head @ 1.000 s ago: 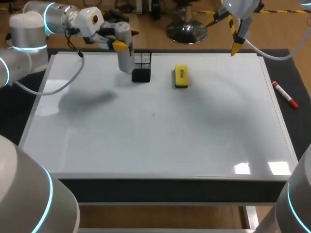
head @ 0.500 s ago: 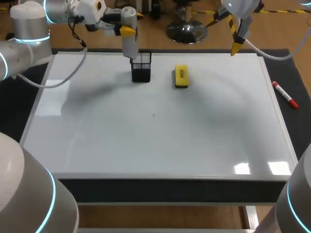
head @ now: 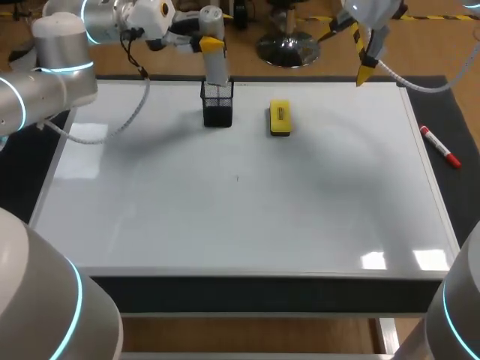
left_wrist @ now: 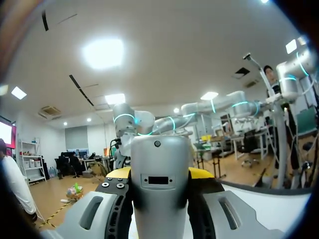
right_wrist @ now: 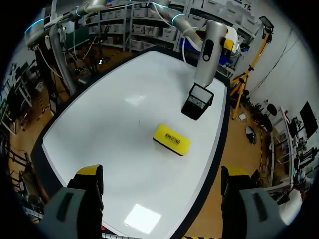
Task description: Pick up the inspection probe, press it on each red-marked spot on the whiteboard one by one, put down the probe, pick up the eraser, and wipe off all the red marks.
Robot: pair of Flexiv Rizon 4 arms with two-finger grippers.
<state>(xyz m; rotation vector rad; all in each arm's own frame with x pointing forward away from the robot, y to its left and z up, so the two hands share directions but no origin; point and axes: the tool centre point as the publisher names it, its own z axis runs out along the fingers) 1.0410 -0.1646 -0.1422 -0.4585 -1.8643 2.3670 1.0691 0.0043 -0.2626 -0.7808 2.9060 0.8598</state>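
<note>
The inspection probe, a grey cylinder, hangs upright with its lower end at the rim of the black mesh holder at the far side of the whiteboard. My left gripper is shut on the probe, its yellow tips pressing both sides. The yellow eraser lies flat just right of the holder. My right gripper hangs open above the board's far right corner. The right wrist view looks down on the eraser, the holder and the probe. I see no red marks, only a tiny dark speck.
A red marker lies on the dark mat off the board's right edge. The left arm's cable droops over the board's far left corner.
My left arm has carried the probe to the right and away from me, from beside the holder's left to right over it. The right arm has not moved.
</note>
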